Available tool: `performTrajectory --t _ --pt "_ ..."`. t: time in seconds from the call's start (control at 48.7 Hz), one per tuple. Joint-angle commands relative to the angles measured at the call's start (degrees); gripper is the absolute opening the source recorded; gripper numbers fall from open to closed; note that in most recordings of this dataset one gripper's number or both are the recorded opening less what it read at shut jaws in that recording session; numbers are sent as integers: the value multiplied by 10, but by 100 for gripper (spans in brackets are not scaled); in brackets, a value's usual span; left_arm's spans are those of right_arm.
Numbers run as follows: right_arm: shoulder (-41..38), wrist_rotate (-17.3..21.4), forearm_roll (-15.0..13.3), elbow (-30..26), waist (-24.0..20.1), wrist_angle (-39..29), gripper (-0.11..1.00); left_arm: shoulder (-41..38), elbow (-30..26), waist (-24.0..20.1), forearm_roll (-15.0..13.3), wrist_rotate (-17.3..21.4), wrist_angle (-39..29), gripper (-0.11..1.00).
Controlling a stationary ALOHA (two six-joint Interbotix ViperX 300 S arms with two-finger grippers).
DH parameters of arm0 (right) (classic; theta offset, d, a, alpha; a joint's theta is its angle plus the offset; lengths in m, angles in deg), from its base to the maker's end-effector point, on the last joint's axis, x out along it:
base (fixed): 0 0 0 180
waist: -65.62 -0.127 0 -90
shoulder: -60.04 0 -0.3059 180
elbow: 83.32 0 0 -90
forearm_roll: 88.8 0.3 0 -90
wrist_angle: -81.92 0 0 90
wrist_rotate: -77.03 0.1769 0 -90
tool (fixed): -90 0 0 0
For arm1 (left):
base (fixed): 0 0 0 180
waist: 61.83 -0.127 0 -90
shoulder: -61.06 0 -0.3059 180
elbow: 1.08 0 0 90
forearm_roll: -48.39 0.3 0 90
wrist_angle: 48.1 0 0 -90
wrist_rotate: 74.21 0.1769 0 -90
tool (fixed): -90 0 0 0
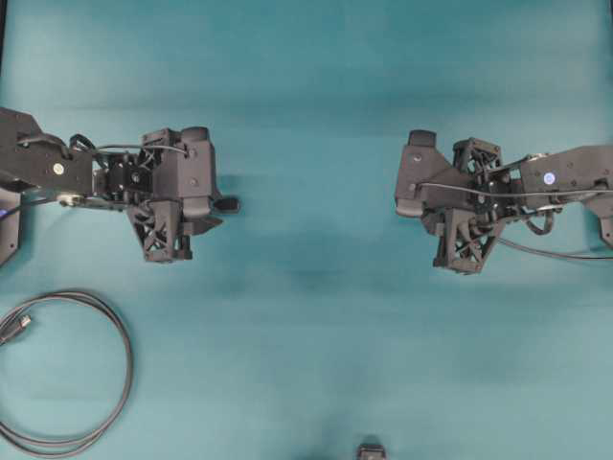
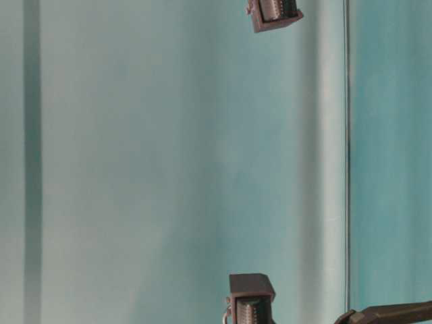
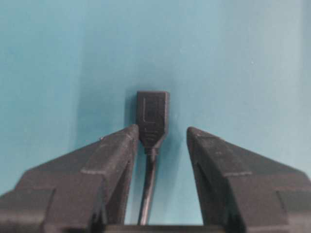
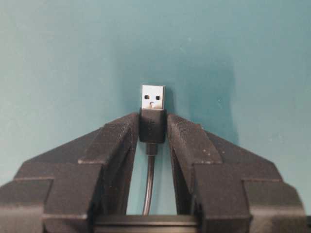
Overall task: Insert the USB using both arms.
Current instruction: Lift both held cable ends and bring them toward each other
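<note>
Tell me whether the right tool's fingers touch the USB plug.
Touching. The right wrist view shows both fingers pressed against the USB plug's dark body, no gap.

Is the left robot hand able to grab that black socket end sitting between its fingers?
Probably yes. The socket end sits between the left gripper's open fingers. One finger seems to touch it already, the other stands apart with nothing between, so closing should pinch it.
</note>
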Motion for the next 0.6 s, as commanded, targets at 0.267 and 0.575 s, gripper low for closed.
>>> performTrajectory --t 0.267,0.575 --pt "-2 -1 2 -10 -9 -2 27 -28 -29 -3 2 -1 1 46" --pt "1 -3 1 -10 -9 -3 27 -20 -25 2 4 3 -54 43"
